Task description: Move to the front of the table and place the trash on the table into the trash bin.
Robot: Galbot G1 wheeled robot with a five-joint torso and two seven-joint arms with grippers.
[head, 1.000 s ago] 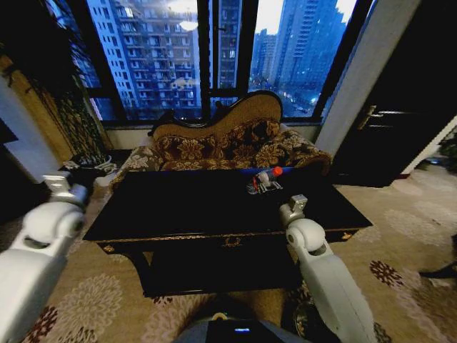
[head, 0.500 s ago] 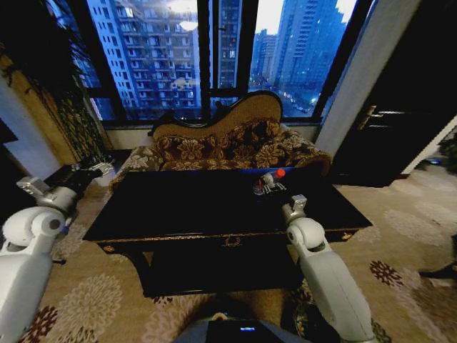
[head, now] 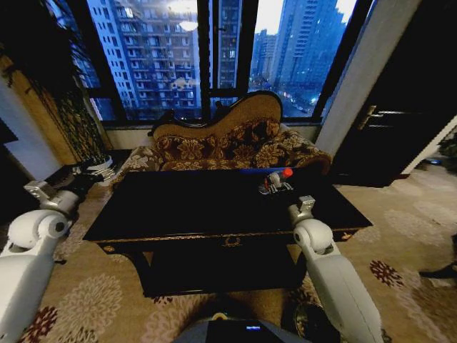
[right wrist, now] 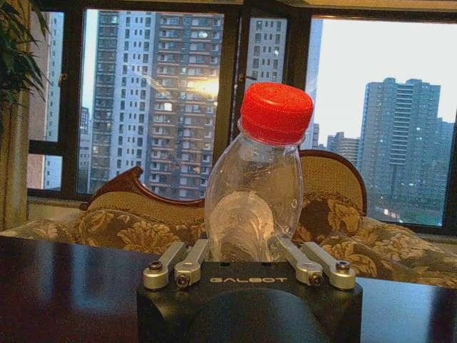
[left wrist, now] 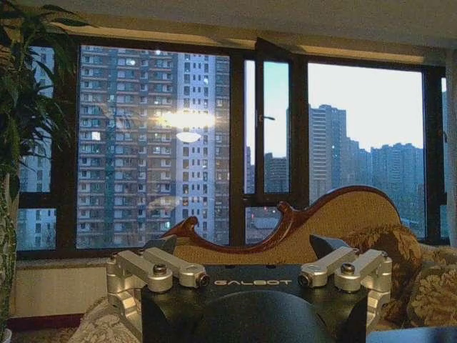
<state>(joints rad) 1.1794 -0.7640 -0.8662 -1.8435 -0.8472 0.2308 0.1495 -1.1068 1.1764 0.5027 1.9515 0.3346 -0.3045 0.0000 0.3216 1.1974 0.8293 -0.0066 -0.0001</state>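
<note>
The glossy black table (head: 186,204) with gold trim stands right in front of me. A clear bottle (head: 280,176) with a red cap is at its far right part, upright in the right wrist view (right wrist: 251,189). My right gripper (head: 274,187) (right wrist: 244,249) is shut on the bottle's lower body. My left gripper (head: 87,174) (left wrist: 246,250) hangs open and holds nothing, off the table's left end. A dark round shape with a pale rim (head: 307,320) on the floor by my right arm may be the trash bin; the arm hides most of it.
A patterned brown sofa (head: 228,146) stands behind the table under big windows. A leafy plant (head: 71,118) and a white pot (head: 106,166) are at the left. A dark door (head: 389,121) is at the right. Patterned carpet lies around the table.
My right gripper has shifted to the right with the bottle in it. My left arm has turned and sunk a little and now holds almost still.
</note>
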